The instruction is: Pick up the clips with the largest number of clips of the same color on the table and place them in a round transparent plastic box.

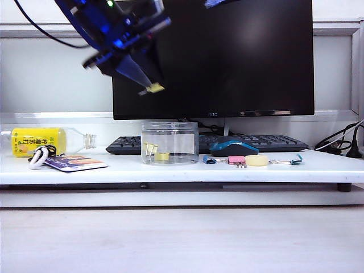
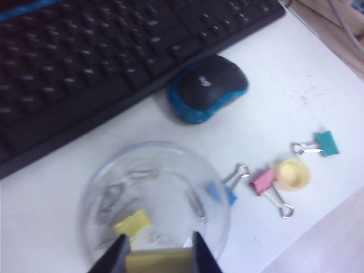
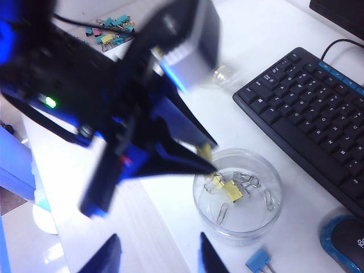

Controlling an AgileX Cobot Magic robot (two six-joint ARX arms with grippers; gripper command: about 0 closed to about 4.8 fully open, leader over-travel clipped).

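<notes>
My left gripper (image 1: pixel 149 89) hangs high over the round transparent plastic box (image 1: pixel 170 133), shut on a pale-yellow clip (image 1: pixel 154 87). In the left wrist view that clip (image 2: pixel 159 261) sits between the fingers, with the box (image 2: pixel 165 170) right below and another yellow clip (image 2: pixel 132 223) lying inside. From the exterior view, two yellow clips (image 1: pixel 149 149) rest in the box. My right gripper (image 3: pixel 159 235) stands open and empty above the table's front, near the box (image 3: pixel 250 215). It looks at the blurred left arm holding its clip (image 3: pixel 205 151).
To the right of the box lie a blue clip (image 2: pixel 228 194), a pink clip (image 2: pixel 263 181), a pale round object (image 2: pixel 292 173) and a teal clip (image 2: pixel 326 143). A mouse (image 1: pixel 233 148) and keyboard (image 1: pixel 261 141) sit behind. A yellow-labelled bottle (image 1: pixel 40 141) lies at left.
</notes>
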